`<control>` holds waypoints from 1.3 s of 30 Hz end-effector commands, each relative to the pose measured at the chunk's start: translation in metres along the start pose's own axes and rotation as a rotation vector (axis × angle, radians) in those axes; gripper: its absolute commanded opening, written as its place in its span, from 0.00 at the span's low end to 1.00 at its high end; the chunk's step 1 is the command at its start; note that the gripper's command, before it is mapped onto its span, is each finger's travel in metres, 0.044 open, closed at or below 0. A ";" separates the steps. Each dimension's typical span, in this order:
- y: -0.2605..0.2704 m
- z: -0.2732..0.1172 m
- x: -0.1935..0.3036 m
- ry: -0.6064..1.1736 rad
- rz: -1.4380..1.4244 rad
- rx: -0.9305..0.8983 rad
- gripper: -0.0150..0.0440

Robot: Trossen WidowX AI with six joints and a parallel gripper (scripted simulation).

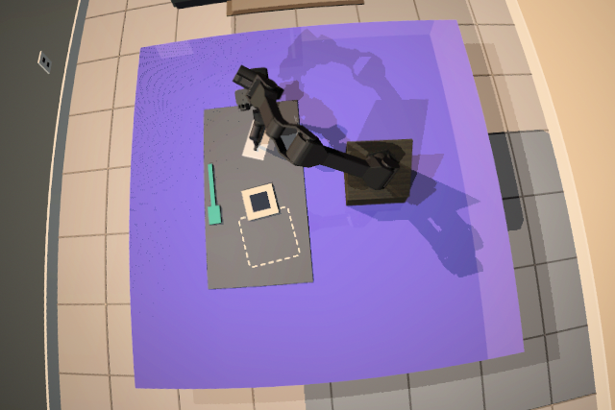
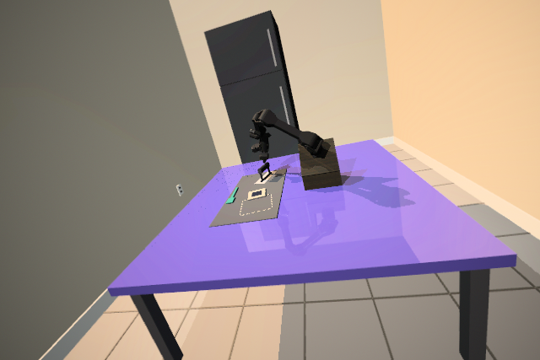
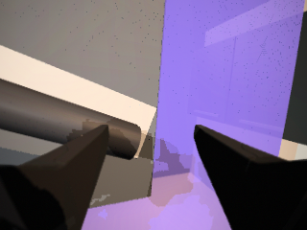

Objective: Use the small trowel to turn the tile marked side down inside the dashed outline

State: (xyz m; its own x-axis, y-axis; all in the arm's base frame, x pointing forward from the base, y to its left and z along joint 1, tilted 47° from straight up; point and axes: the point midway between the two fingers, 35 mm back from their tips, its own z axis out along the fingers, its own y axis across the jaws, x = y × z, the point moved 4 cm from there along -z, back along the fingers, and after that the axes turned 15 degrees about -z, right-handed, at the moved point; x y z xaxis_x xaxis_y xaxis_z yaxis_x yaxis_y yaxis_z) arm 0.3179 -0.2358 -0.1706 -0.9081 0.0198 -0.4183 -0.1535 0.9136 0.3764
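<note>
The trowel [image 1: 252, 152] [image 2: 260, 181] [image 3: 58, 115] has a pale flat blade and a raised black handle; it rests on the far part of the mat [image 1: 223, 261] [image 2: 224, 218]. My gripper [image 1: 250, 108] [image 2: 261, 153] [image 3: 152, 130] is open and empty above the trowel's far end. In the wrist view the handle's end lies beside the left fingertip, not centred between the fingers. The square tile [image 1: 260, 201] [image 2: 257, 193] lies flat with its dark marked side up, its near edge over the far side of the dashed outline [image 1: 299, 254] [image 2: 240, 214].
A green spatula-like tool [image 1: 213, 214] [image 2: 230, 200] lies along the mat's left edge. The arm's wooden base block [image 1: 355, 194] [image 2: 322, 180] stands to the right of the mat on the purple table [image 1: 323, 336] [image 2: 305, 264].
</note>
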 end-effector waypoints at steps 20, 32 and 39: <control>0.018 0.013 0.012 -0.199 0.718 0.079 0.76; 0.034 0.012 0.019 -0.317 1.111 0.048 0.76; 0.046 0.010 0.022 -0.389 1.336 0.002 0.76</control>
State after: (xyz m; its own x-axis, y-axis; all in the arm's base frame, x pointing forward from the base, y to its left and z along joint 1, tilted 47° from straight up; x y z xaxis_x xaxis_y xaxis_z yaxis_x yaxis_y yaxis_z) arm 0.2976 -0.1944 -0.1750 -0.2850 0.9585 -0.0017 0.7217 0.2157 0.6577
